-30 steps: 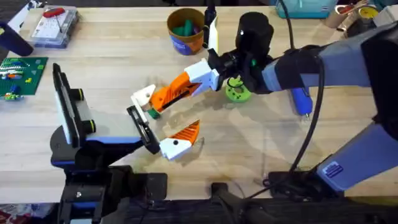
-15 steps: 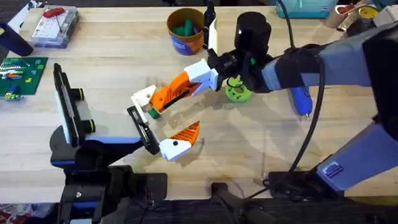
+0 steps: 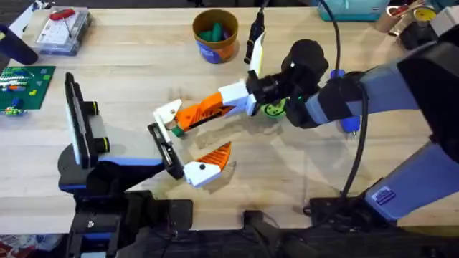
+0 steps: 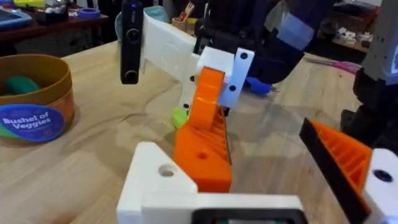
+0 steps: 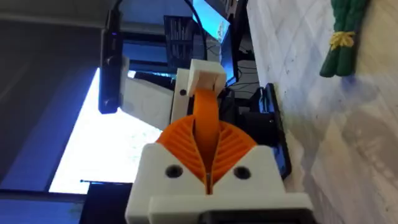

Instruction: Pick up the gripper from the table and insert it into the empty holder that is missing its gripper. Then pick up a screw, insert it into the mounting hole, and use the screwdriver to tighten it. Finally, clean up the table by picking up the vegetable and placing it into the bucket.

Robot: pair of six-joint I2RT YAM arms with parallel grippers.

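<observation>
- White holder [image 3: 164, 150] at mid-left of the wooden surface [image 3: 129, 86], tipping the left arm beside its dotted finger [image 3: 204, 167].
- Loose gripper [image 3: 188, 115] just beyond, pinched by the right gripper [image 3: 215, 107] fingers.
- Left fingers: cannot tell.
- Green vegetable [image 3: 272, 110] left of centre.
- Bucket [image 3: 215, 34] far, middle.

Robotics lab: workbench [image 3: 143, 79], circuit board [image 3: 20, 84]

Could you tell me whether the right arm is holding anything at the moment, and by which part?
Yes: the right gripper holds the loose gripper by its orange ribbed wedge, with the orange base pointing toward the holder.
</observation>
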